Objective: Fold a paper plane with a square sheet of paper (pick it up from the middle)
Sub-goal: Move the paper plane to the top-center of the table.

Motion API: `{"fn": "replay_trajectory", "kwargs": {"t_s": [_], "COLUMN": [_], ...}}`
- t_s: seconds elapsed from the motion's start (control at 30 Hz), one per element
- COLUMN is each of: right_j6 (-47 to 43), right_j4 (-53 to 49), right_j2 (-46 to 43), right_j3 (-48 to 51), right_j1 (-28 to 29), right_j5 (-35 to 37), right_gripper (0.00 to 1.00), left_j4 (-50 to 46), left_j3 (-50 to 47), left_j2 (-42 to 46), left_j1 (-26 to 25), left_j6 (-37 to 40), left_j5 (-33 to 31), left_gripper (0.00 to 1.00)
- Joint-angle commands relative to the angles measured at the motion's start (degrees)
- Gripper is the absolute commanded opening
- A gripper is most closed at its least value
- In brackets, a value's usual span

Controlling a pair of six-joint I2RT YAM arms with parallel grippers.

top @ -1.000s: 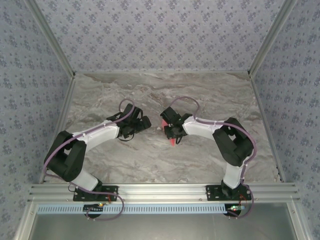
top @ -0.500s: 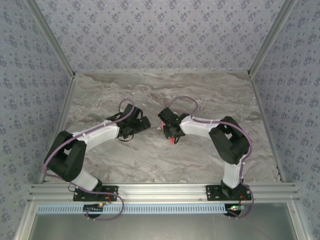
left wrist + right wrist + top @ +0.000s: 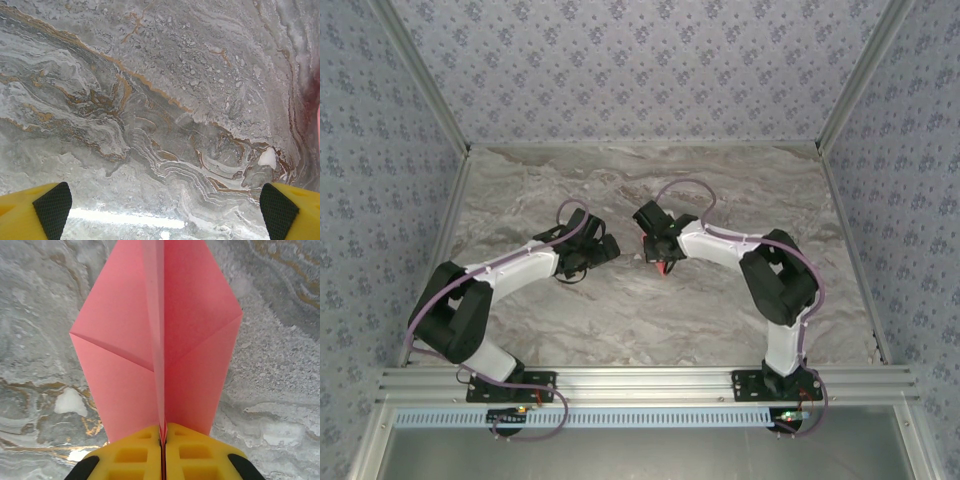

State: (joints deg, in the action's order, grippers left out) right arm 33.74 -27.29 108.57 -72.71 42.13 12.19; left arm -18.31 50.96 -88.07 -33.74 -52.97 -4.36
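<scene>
The right fingers (image 3: 131,456) are closed flat against each other on the paper plane (image 3: 165,335). They clamp it at its near end, directly on the centre crease. The folded spine therefore runs straight away from the wrist camera, and one salmon-pink panel spreads to each side. A grip on the spine presses the two halves together, so the centre fold cannot spring open, and it leaves both panels free. A diagonal crease runs from the centre line out to each side corner, so the nose folds appear to be complete. The remaining work is judged to be the wing folds or the set-down. The far tip leaves the top of the right wrist view, so its shape cannot be confirmed. In the top view the plane sits under the right wrist, near the middle of the marbled surface (image 3: 620,315). Whether its lower edge touches the surface cannot be told. The left fingers (image 3: 31,216) stand wide apart with nothing between them, pointing down at bare marble. In the top view they are near the right fingers, with a clear gap between the two. This is judged to be a stand-by position: close enough to press or take a panel, yet clear of the clamped spine.
</scene>
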Motion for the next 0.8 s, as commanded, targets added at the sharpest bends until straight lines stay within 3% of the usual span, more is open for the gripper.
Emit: {"fn": "replay_trajectory", "kwargs": {"t_s": [0.0,0.5,0.77], "right_j6": [1.12,1.82,-0.37], "right_j4": [-2.66,-2.69,-2.0], "right_j2": [2.62,4.93,5.38], "right_j3": [-1.38,-2.48,-8.63], "right_j1": [-0.27,-1.4,-4.73], "right_j5": [1.6,1.24,1.77], "right_gripper": [0.09,0.13,0.09], "left_j4": [-1.65,-3.28,-4.96], "left_j3": [1.18,1.6,2.35], "left_j2": [-0.17,0.26,0.65], "left_j1": [0.34,0.33,0.58], "left_j6": [1.11,1.46,1.86], "left_j5": [-0.92,-2.51,-3.83], "left_gripper": [0.99,0.99,0.99]}}
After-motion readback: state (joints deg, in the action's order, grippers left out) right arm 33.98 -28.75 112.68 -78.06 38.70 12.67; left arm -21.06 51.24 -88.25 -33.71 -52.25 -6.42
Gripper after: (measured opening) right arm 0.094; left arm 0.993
